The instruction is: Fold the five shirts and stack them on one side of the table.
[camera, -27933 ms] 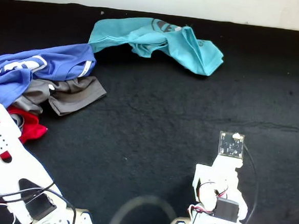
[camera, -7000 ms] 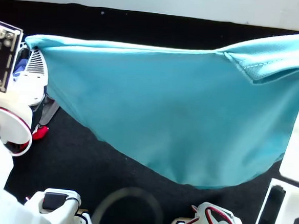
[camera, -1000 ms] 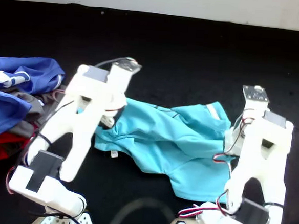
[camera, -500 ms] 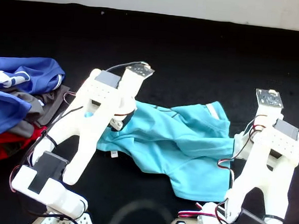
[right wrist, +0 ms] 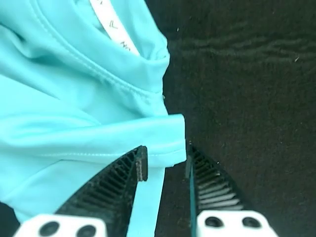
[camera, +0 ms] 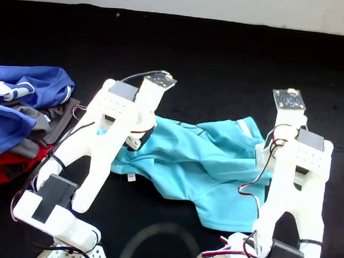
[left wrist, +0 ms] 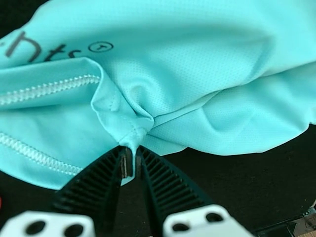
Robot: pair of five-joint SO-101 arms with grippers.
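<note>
Crumpled turquoise shirt (camera: 199, 166) is lying at the centre of the black table (camera: 224, 62).
The left gripper (left wrist: 132, 160) is pinching a fold at its 9 o'clock edge, near dark printed lettering (left wrist: 49, 49). The right gripper (right wrist: 165, 165), fingers parted, is straddling the 3 o'clock hem by a white neck label (right wrist: 111, 24). The remaining shirts (camera: 20, 103) are lying heaped at 9 o'clock.

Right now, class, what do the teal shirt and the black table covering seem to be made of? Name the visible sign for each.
Teal shirt: probably a thin synthetic sports knit, matte; fine pinhole mesh and soft folds show.
Table covering: apparently black matte cloth; faint ripples and lint specks.
</note>
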